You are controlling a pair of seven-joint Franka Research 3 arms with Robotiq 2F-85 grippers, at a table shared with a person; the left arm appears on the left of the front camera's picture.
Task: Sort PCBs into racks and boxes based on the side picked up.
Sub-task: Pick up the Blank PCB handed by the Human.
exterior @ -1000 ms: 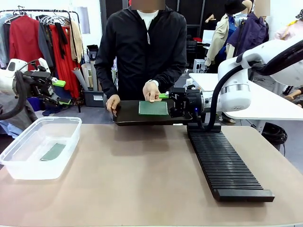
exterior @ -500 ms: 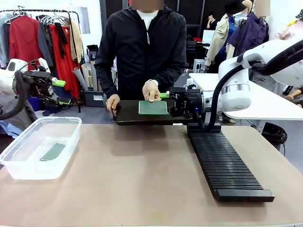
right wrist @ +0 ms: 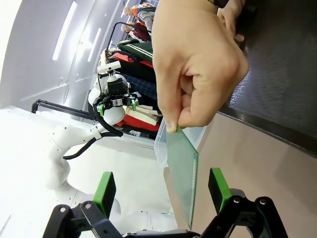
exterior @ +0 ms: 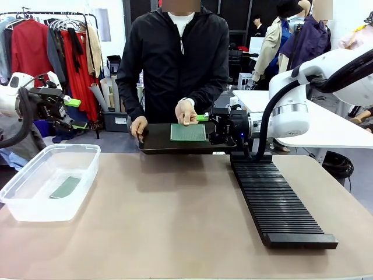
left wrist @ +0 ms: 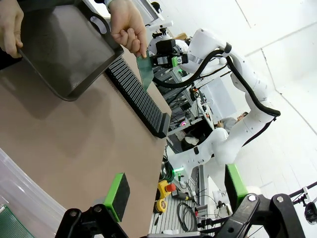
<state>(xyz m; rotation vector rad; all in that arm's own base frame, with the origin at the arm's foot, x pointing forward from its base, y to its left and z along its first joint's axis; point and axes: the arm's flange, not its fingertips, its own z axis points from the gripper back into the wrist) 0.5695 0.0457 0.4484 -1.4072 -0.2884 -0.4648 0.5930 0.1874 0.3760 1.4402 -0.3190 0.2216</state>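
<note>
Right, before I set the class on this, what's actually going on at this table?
A person's hand holds a PCB by one edge beside the black tray, offering it to the right gripper. Its jaws are open on either side of the board, not closed on it. The left gripper hangs open, raised near the clear tub, where a second PCB lies flat. The slotted rack holds no boards.

no text, brand, number or sign is legible in any view. the pcb [exterior: 188, 133] shows only a speckled face; a white label [exterior: 120, 120] on a grey bin [exterior: 115, 122] behind the person is too small to read.
</note>
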